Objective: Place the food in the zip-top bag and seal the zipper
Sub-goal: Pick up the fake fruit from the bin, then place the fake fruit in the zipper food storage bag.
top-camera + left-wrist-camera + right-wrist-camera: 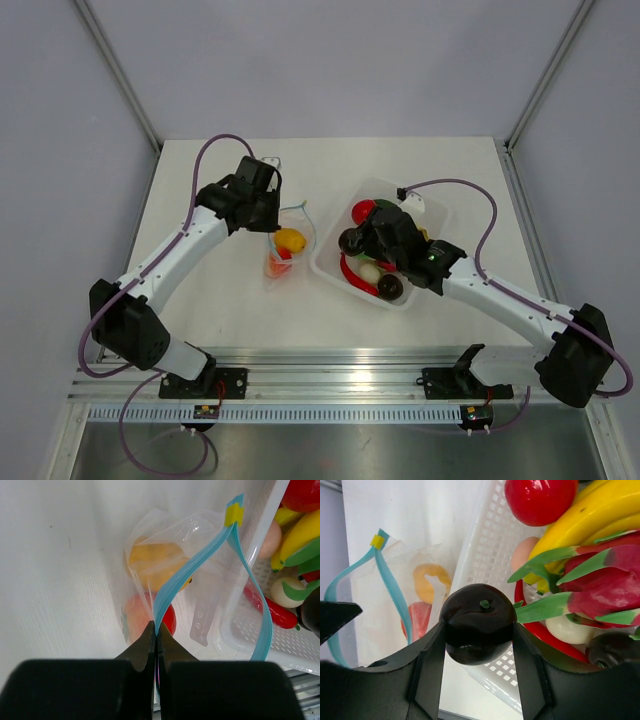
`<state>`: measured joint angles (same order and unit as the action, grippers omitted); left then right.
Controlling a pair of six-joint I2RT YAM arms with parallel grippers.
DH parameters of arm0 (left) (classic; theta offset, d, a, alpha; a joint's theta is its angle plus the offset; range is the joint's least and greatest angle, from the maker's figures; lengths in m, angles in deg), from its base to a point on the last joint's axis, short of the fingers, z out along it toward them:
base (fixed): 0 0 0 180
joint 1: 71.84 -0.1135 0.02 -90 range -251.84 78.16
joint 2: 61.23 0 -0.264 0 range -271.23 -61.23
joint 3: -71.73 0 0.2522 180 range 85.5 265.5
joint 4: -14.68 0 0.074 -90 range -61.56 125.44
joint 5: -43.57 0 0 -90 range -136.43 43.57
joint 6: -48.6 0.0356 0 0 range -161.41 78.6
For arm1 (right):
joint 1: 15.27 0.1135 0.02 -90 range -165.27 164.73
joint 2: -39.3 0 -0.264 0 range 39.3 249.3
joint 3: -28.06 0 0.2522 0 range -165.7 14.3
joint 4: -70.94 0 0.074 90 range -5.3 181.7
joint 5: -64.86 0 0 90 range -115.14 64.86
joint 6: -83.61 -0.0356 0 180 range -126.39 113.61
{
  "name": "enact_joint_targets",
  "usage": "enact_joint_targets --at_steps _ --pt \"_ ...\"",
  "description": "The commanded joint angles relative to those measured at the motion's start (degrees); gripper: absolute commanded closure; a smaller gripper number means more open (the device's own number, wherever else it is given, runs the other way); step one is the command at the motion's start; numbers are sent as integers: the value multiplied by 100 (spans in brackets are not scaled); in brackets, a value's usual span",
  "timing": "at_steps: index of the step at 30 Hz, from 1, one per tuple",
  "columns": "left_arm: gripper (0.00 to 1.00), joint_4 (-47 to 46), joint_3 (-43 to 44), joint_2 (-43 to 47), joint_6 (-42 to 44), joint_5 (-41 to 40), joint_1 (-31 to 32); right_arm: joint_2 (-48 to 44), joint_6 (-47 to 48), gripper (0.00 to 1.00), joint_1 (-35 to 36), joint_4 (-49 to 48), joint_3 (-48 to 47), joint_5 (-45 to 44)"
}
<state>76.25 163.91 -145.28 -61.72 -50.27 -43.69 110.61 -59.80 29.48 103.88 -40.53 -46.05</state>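
The clear zip-top bag (288,248) hangs from my left gripper, left of the tray, with a yellow-orange fruit (150,562) and a red fruit (170,620) inside. Its light blue zipper (187,572) stands parted into a loop, a yellow slider (233,514) at the far end. My left gripper (157,630) is shut on the near end of the zipper strip. My right gripper (479,627) is shut on a dark brown round fruit (479,615), held above the tray's left rim, beside the bag. In the top view that fruit (351,241) appears just inside the tray's left rim.
The white perforated tray (330,268) holds more food: a red tomato (540,500), yellow bananas (592,510), a pink-and-green dragon fruit (615,580), a red chilli, a white piece and another dark fruit (612,650). Frame posts stand at the table's back corners.
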Motion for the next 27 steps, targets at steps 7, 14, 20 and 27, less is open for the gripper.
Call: enact_joint_targets --at_steps 7,14,20,27 --pt "100 -343 218 -24 151 243 25 303 533 64 332 -371 -1222 271" --pt "100 -316 218 38 168 252 25 1174 674 64 684 -538 -1917 535" --pt "100 -299 210 108 186 261 16 1860 709 35 746 -337 -2304 877" --pt "100 -325 148 152 177 287 16 1650 954 16 746 15 -2392 431"
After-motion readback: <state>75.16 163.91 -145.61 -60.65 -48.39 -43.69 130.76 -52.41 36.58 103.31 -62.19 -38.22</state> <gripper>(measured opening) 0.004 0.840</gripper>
